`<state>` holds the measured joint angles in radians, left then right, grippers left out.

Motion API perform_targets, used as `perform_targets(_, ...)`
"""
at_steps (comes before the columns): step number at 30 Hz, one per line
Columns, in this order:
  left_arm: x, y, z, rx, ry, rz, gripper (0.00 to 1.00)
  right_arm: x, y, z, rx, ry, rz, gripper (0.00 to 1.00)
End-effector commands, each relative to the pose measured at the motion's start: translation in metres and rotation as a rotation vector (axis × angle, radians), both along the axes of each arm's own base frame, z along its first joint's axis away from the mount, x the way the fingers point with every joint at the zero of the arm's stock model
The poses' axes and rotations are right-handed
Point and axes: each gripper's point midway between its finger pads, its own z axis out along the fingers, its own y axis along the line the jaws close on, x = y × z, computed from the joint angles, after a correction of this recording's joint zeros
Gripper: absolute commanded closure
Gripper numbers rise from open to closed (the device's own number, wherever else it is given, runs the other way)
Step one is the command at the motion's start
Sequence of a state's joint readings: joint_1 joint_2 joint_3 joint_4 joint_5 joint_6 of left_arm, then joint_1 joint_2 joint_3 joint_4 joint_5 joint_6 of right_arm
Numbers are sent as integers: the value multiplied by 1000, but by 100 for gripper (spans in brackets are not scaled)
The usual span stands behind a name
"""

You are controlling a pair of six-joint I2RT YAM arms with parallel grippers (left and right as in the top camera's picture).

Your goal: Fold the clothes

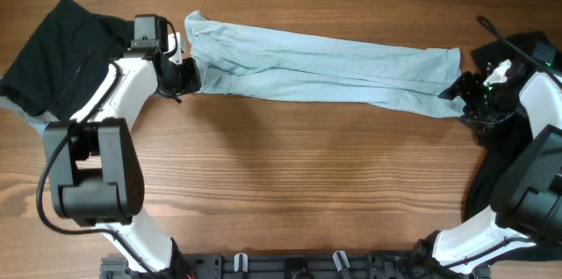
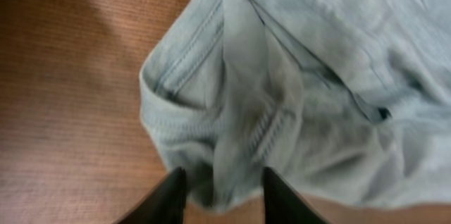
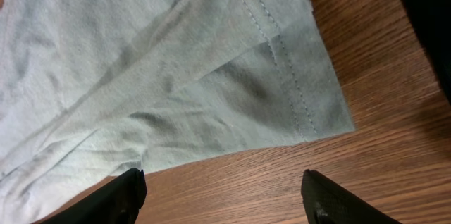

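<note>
The light-blue T-shirt lies stretched in a long band across the far half of the table, from upper left down to the right. My left gripper is at its left end. In the left wrist view the fingers are closing on a bunched ridge of the shirt's stitched edge. My right gripper is at the shirt's right end. In the right wrist view it is wide open with bare wood between the fingers, just short of the shirt's hemmed corner.
A black garment lies heaped at the far left, with a bit of pale blue cloth under its edge. Another dark garment lies at the far right and under the right arm, and shows in the right wrist view. The table is wood.
</note>
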<state>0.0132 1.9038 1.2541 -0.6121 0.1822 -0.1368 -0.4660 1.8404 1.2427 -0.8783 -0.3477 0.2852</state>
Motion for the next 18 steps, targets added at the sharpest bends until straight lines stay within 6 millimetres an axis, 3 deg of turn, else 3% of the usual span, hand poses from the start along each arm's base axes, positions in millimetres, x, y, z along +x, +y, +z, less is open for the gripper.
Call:
perform_targets(1,3,2,-15,20,1,-32,61,2,0,-2,4,1,21,25)
perform_targets(3,7,10,-16,66,-13,-37,88,2,0,-2,3,-1,21,25)
perform_targets(4,8,15,-16,87,-18,-27,96,3,0,-2,2,-2,21,25)
perform_targets(6,10,20,-16,91,-22,-15,96,1,0,-4,1,3,21,25)
perform_targets(8,10,30,-16,81,-20,18,96,-8,-11,-18,-76,40,12,34)
perform_targets(11,9,28,-14,14,-18,22,96,-13,-25,-32,-165,57,-2,35)
perform_targets(12,8,22,-13,-22,-17,12,88,-12,-25,-33,-167,50,0,29)
perform_targets(13,8,18,-12,-43,-19,5,62,-11,-26,-34,-172,47,-1,29)
perform_targets(14,8,14,-11,-67,-20,-3,48,-10,-27,-34,-174,42,-2,31)
perform_targets(16,4,3,-9,-127,-10,-24,39,-10,-30,-39,-188,54,-10,34)
perform_targets(18,-5,1,-11,-131,20,-53,38,-7,-32,-50,-180,61,-35,49)
